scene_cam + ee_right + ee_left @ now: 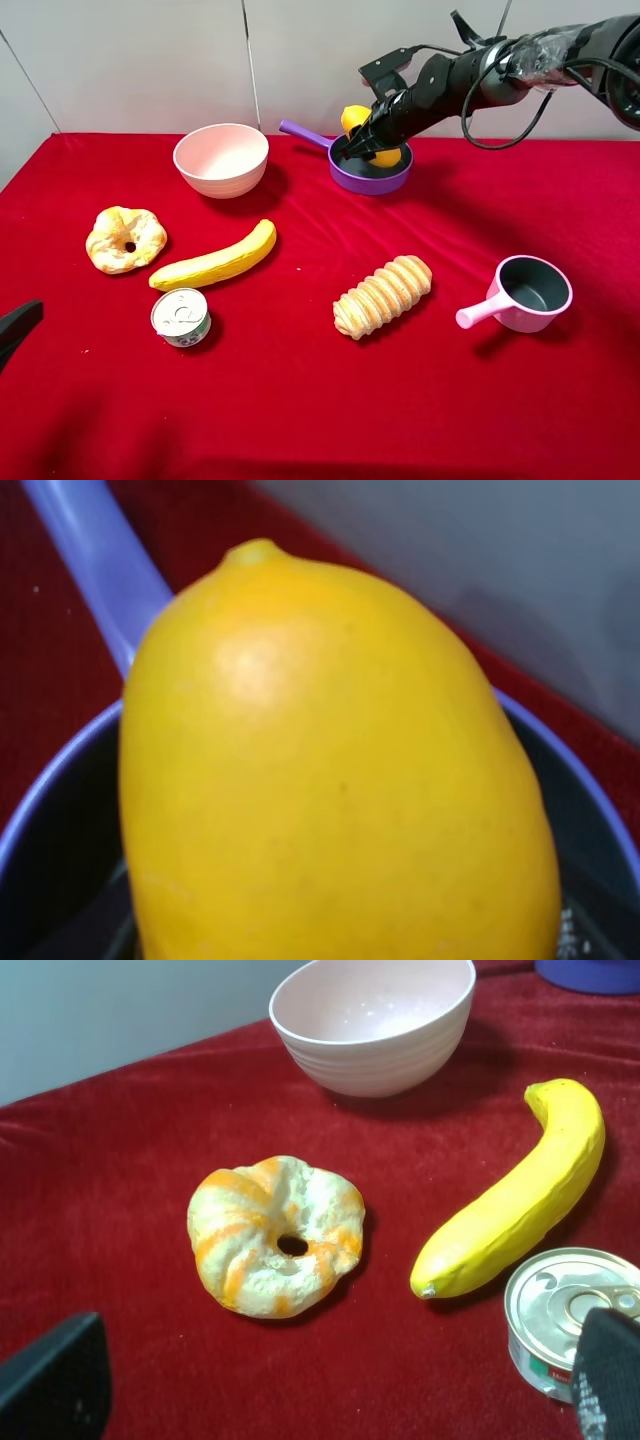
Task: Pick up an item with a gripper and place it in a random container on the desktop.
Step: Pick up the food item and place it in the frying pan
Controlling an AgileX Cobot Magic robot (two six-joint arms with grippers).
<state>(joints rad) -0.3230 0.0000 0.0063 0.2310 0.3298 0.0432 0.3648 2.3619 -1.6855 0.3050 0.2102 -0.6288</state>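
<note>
The right gripper [368, 138] reaches in over the pan [372, 181] with its jaws closed across the middle of the mango [354, 117]. The right wrist view is filled by the fruit standing on end, with the pan's purple rim and dark inside around its base. I cannot tell whether its bottom touches the pan floor. By my reading the pick and the carry are done, and what is left is to set the fruit down, open the jaws and lift the arm away. The left gripper [330, 1385] hangs well above the table at the near left edge with its jaws wide apart and nothing between them. On the red cloth [300, 410] a pink bowl [221, 159] stands near the pan's handle. Nearer the camera lie a ring pastry [125, 238], a banana [215, 260], a tin [181, 316], a bread loaf [383, 295] and a pink saucepan [530, 292], all apart except the tin, which sits just beside the banana. Behind the table is a plain pale panelled wall [150, 60].
</note>
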